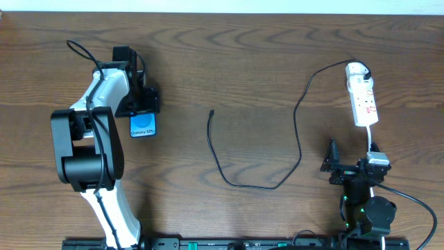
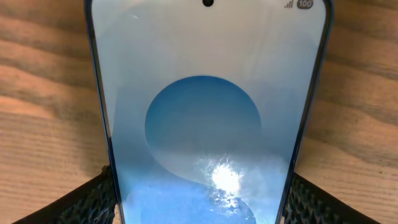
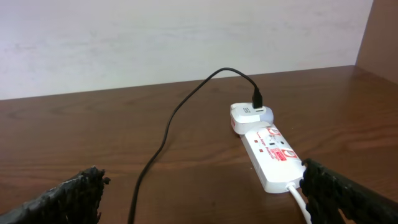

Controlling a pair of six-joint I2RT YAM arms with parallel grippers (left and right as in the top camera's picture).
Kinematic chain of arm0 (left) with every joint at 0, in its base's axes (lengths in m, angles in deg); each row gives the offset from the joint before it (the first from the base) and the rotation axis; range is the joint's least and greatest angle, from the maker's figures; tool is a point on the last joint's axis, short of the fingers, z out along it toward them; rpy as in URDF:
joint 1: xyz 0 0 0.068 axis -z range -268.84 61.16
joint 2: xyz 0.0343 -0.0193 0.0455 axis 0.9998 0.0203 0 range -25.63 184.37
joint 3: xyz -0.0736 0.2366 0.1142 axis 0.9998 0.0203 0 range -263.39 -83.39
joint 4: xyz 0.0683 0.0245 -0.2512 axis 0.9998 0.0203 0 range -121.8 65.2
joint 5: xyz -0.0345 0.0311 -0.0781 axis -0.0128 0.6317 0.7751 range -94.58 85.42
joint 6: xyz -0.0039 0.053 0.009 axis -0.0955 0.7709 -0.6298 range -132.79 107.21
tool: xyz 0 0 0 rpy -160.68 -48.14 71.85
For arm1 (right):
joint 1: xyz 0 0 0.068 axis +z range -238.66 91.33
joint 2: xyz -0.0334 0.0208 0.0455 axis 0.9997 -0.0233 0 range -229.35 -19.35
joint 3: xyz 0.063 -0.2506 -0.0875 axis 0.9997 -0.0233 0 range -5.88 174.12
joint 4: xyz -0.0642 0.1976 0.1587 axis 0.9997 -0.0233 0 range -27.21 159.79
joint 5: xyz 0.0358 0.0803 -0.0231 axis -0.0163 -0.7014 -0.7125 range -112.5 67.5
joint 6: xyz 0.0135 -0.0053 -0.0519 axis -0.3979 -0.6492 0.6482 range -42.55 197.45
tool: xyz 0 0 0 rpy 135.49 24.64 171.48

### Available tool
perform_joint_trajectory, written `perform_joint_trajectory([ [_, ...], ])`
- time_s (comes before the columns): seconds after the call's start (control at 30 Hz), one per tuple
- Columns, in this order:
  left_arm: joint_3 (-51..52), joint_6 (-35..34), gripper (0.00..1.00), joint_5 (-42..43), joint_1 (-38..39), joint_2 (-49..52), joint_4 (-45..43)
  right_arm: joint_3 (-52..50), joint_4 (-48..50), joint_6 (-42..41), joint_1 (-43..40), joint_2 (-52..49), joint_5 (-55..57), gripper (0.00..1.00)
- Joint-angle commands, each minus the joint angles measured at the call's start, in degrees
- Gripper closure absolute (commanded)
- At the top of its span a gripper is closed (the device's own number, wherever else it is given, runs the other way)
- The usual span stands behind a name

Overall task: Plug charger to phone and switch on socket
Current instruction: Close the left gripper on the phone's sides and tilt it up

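Observation:
The phone (image 1: 143, 126) lies flat on the wooden table at the left, its blue screen up; it fills the left wrist view (image 2: 205, 124). My left gripper (image 1: 142, 111) (image 2: 202, 180) straddles its middle, shut on it with a pad against each long edge. The charger (image 1: 298, 139) loops over the table's middle, its free tip (image 1: 211, 112) lying bare and its black plug (image 3: 257, 99) set in a white adapter at the socket's end. The socket (image 1: 362, 101) (image 3: 270, 155) lies at the right. My right gripper (image 1: 352, 154) (image 3: 202, 177) is open just short of it, holding nothing.
The socket's white cord (image 3: 300, 198) runs back past my right gripper's right finger. The charger's cable (image 3: 168, 130) crosses the table to the left of the right gripper. A pale wall stands behind the table's far edge.

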Motion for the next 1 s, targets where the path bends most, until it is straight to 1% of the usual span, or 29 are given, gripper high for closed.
perform_joint_trajectory([
  [0.0,1.16,-4.11,0.2,0.13,0.13,0.61,1.75,-0.11,-0.15,-0.55,0.35,0.33,0.28,0.01],
  [0.1,1.16,-6.27,0.21,0.2,0.11,0.63,2.51,-0.11,-0.17,-0.55,0.35,0.33,0.26,0.01],
  [0.13,1.16,-7.21,0.22,0.59,0.11,0.61,2.84,-0.11,-0.17,-0.55,0.35,0.33,0.28,0.01],
  [0.23,1.16,-8.63,0.23,2.73,0.11,0.61,3.72,-0.11,-0.15,-0.55,0.35,0.33,0.28,0.01],
  [0.47,1.16,-17.7,0.23,3.17,0.11,0.61,6.19,-0.11,-0.17,-0.55,0.35,0.33,0.26,0.01],
  [0.63,1.16,-22.69,0.23,3.89,0.13,0.61,7.19,-0.11,-0.15,-0.55,0.35,0.33,0.28,0.01],
  [0.8,1.16,-25.35,0.23,6.19,0.13,0.61,7.17,-0.11,-0.15,-0.55,0.35,0.33,0.28,0.01],
  [0.97,1.16,-25.46,0.23,6.16,0.11,0.61,6.75,-0.11,-0.17,-0.55,0.35,0.33,0.28,0.01],
])
